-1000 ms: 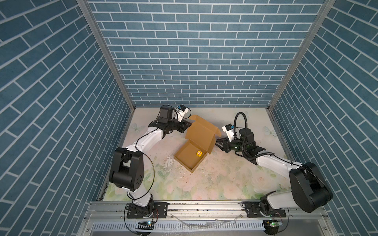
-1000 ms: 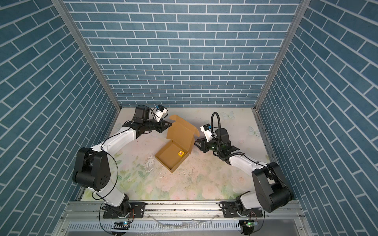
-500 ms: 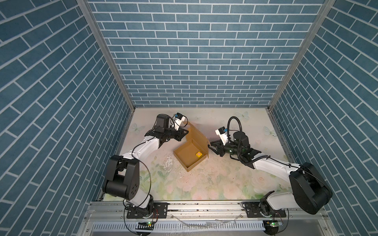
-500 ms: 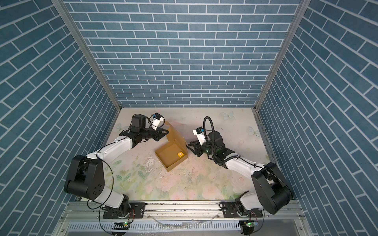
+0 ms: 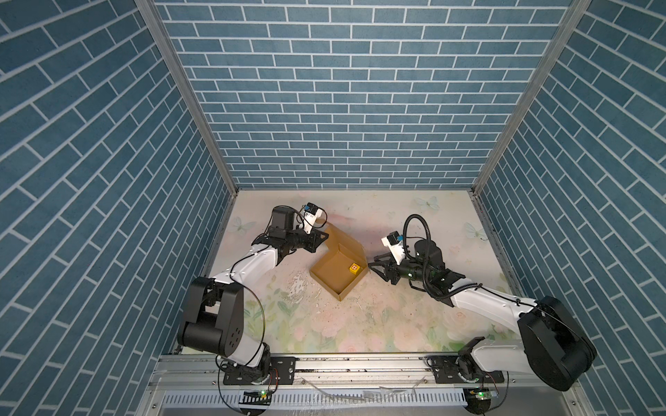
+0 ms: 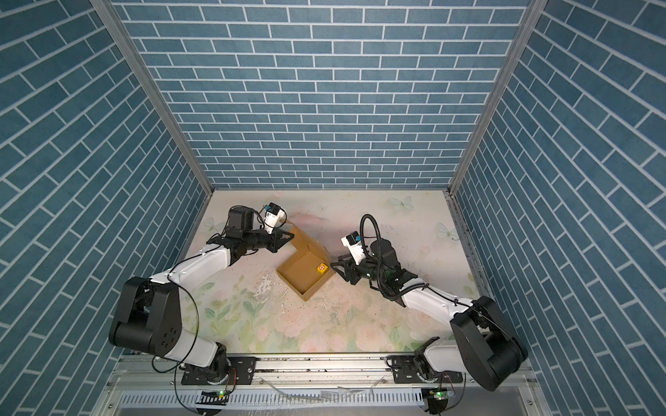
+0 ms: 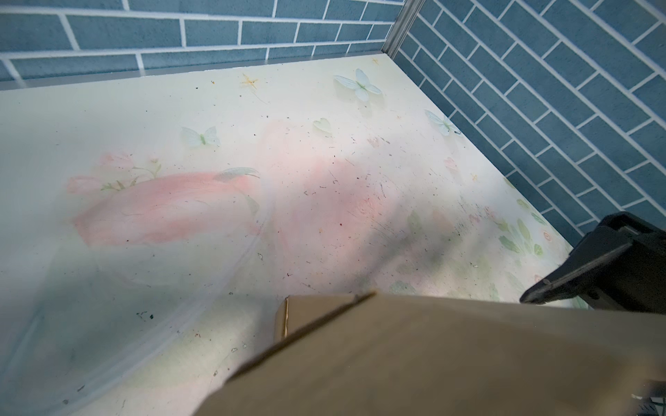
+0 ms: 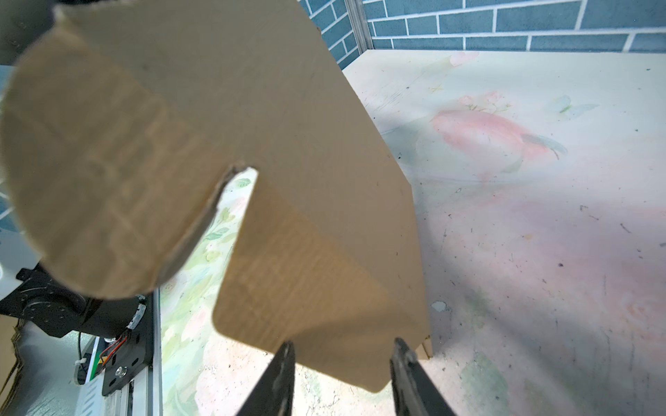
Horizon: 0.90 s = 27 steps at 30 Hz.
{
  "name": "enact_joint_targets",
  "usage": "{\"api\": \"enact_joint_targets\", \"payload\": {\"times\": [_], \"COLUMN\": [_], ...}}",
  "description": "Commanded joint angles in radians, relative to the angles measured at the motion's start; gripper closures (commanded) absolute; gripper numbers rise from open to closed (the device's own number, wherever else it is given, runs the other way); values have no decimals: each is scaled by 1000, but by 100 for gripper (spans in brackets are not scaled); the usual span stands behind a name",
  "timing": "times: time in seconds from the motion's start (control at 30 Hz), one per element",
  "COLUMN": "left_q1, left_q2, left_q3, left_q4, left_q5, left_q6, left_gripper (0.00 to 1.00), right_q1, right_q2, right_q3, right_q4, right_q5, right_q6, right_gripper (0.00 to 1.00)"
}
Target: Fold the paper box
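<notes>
While the left gripper (image 5: 324,236) clamps the lid of the paper box (image 5: 335,275), the right gripper (image 5: 373,264) gapes just beside it.

Plain brown paper box (image 5: 333,275), resting open-topped near the middle of the table (image 5: 396,317), side walls raised, lid flap lifted up.

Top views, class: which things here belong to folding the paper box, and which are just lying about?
Belongs to the job: paper box; left claw, at its raised flap; right claw, open beside it.
Just lying about: yellow cube inside the box; white flecks on the table.
</notes>
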<state>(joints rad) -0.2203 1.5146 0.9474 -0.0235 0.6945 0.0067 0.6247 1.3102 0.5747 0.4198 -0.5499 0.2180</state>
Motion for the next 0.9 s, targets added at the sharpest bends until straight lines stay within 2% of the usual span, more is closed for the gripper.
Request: {"api": "enact_joint_targets", "payload": {"times": [0.0,0.2,0.37,0.6,0.87], "left_q1": [4,3,0,-11,-13], "left_q2": [-10,-5,-5,20,25], "left_q3": [10,68,130,134,120], "left_q4": [-9,-64,-139,-122,-107], "left_q5": [14,24,17,11,7], "left_q6": [-14,-81,-91,-81,-73], "left_gripper": [91,91,91,91,91], "right_q1": [4,4,4,0,-129], "right_q2": [-22,0,6,27,-77], "right_q3": [-4,10,5,28,-17], "right_q4": [-6,-13,-20,-23,-56], "right_q5": [-35,-68,-45,-44,-113], "right_q6": [-89,-108,-127,-141,-121], "right_gripper": [54,54,54,55,57]}}
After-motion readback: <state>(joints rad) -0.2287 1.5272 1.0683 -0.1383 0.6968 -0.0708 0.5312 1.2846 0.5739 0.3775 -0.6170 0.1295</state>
